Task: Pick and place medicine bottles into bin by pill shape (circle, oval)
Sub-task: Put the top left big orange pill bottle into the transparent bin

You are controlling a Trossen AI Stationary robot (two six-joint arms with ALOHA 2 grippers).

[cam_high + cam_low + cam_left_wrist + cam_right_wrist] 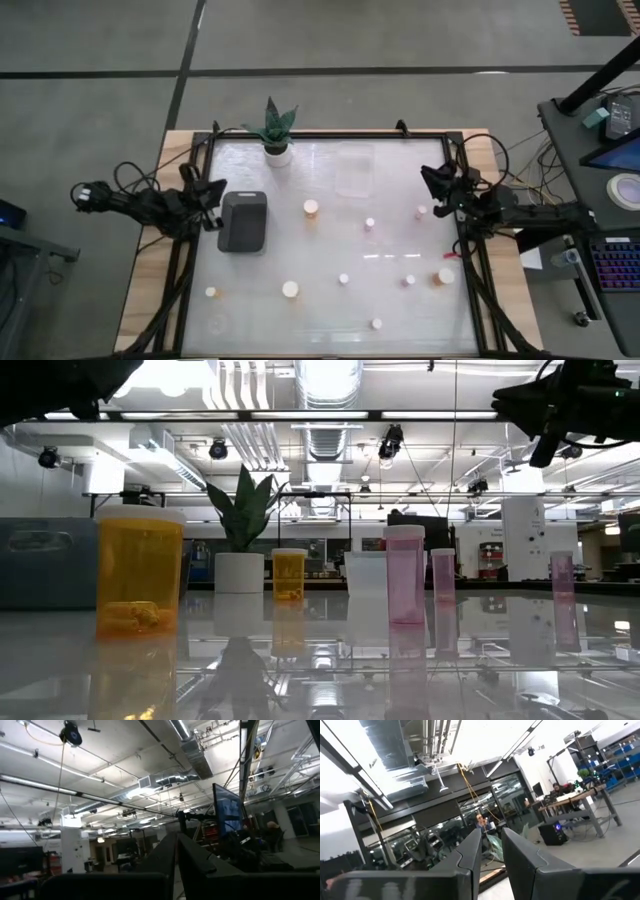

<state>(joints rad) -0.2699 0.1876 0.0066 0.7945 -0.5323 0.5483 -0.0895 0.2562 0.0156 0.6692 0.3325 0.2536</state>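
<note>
Bottles [311, 207]: light, rigid, smooth plastic, scattered right of the dark bin [243, 221]; grasp around the body below the cap.
Left gripper [213, 190]: closed, empty, beside the bin.
Right gripper [432, 180]: partly open, empty.

Ceiling strip lights [330, 380] are blazing across the top of the low view, blowing out to white. The glossy table [330, 250] is throwing back pale glare and mirroring the bottles [139, 572]. Both wrist views are looking soft and smeared.
</note>
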